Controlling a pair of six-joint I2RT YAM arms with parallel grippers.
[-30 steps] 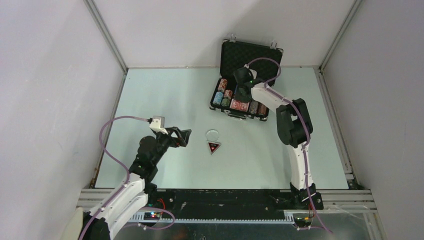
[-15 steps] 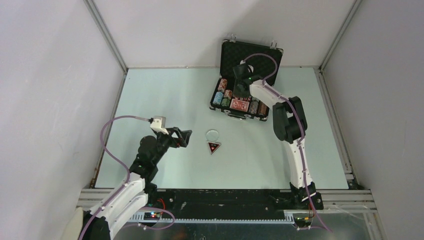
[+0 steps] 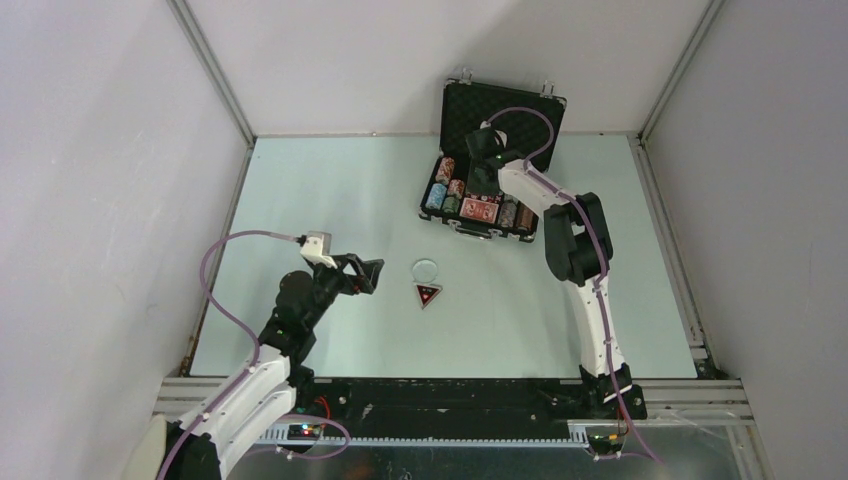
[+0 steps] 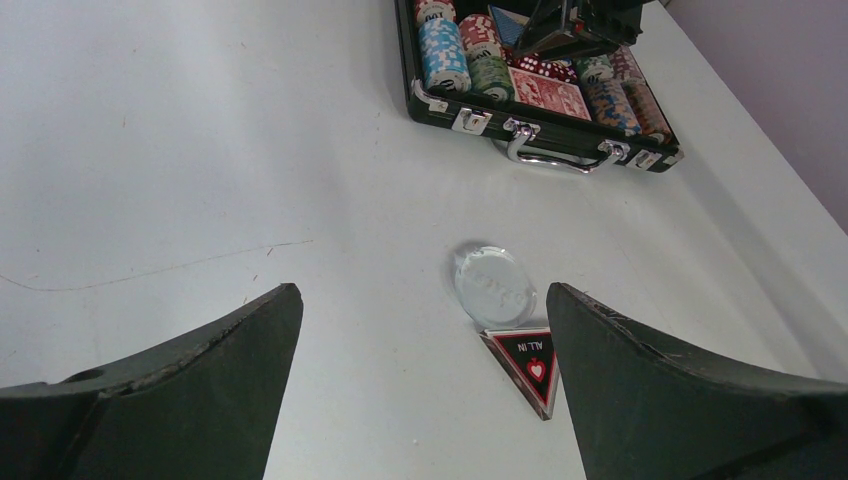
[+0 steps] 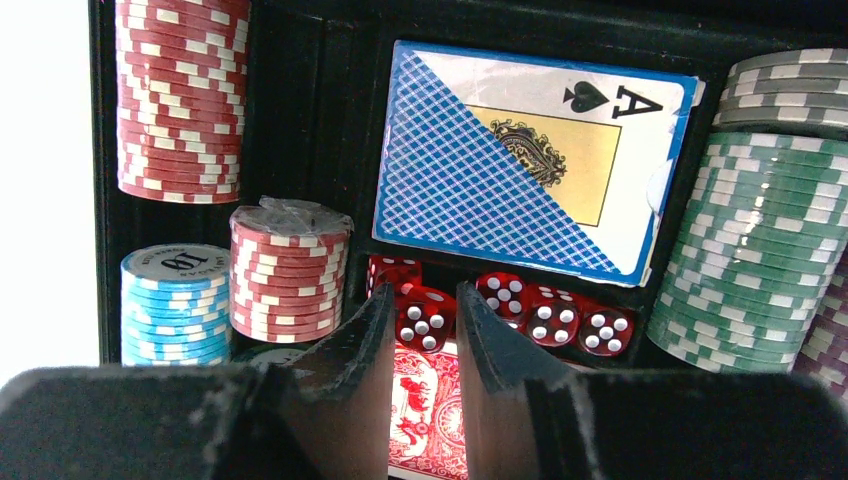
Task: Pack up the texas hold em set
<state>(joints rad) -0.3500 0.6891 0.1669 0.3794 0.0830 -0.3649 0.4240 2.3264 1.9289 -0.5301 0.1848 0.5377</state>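
Top: briefcase open at the bench's far edge, right gripper hiding its middle. Left wrist: left gripper jaws wide, empty; clear token and triangular token loose ahead. Right wrist: jaws narrowly parted, nothing gripped, over red dice; red deck mostly hidden.

Bare table leftward; chip stacks, dice crowding right gripper.

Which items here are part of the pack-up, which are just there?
Job: briefcase, chip stacks, blue card deck, red card deck, red dice, clear round token, triangular ALL IN token.
Just there: table, cell walls.
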